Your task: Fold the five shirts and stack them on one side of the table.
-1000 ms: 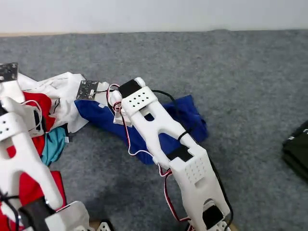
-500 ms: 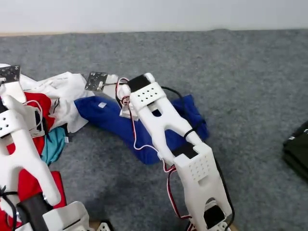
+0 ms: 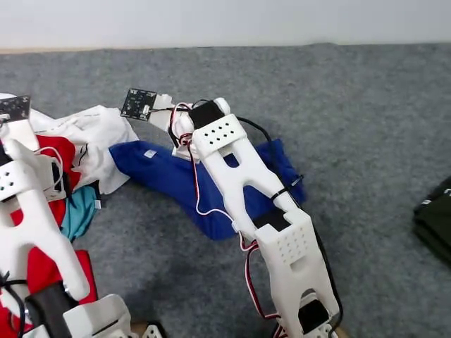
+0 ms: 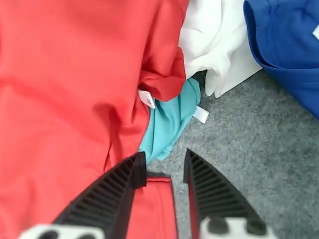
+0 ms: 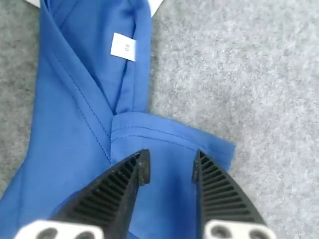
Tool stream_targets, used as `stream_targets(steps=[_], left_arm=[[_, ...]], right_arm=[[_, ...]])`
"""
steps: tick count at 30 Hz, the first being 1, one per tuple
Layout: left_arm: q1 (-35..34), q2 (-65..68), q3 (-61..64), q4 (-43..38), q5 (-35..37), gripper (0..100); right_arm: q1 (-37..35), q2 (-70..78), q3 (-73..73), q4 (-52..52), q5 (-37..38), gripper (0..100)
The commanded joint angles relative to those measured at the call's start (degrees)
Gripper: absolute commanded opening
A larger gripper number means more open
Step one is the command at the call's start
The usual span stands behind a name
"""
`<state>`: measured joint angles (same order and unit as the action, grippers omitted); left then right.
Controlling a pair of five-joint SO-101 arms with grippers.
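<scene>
**Item:** blue shirt (image 3: 169,172). Crumpled, unfolded, on grey table (image 3: 366,113).
**Loc:** centre-left, one end touching white shirt (image 3: 99,137) of the heap.
**Long axis:** runs from the heap out across the table, passing under the R arm.
**R gripper** (image 5: 169,167): jaws parted, nothing held. It hangs directly above the blue cloth, and a stitched hem edge lies just ahead of its tips.
**L gripper** (image 4: 164,167): jaws parted, empty, over red shirt (image 4: 60,89) beside teal shirt (image 4: 172,119). Blue is well apart from it.
**Note:** R arm is nearer, so you'd prob. go straight down onto that hem. Dark folded garment (image 3: 435,218) sits at the far side, likely the stack spot.
</scene>
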<state>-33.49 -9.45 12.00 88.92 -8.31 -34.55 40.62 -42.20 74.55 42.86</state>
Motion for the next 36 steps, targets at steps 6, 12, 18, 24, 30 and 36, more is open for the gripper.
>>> stream_targets(steps=[6,12,18,24,30,36], left_arm=[[0.0,-0.2,-1.9,-0.7,0.4,14],[0.0,-0.1,-1.8,-0.7,0.4,14],[0.0,-0.1,-1.8,-0.7,0.4,14],[0.0,-0.1,-1.7,-0.7,0.4,14],[0.0,-0.1,-1.7,-0.7,0.4,14],[0.0,-0.1,-1.7,-0.7,0.4,14]], right_arm=[[3.4,2.9,-3.3,-4.7,0.3,14.7],[7.5,4.9,-3.3,-9.5,0.2,14.7],[9.0,5.0,-3.3,-9.3,-9.1,25.2],[9.5,6.9,-3.3,-9.3,-11.4,25.3],[9.5,10.6,-3.3,-9.7,-11.4,25.3],[9.5,13.0,-3.3,-9.9,-11.5,24.3]])
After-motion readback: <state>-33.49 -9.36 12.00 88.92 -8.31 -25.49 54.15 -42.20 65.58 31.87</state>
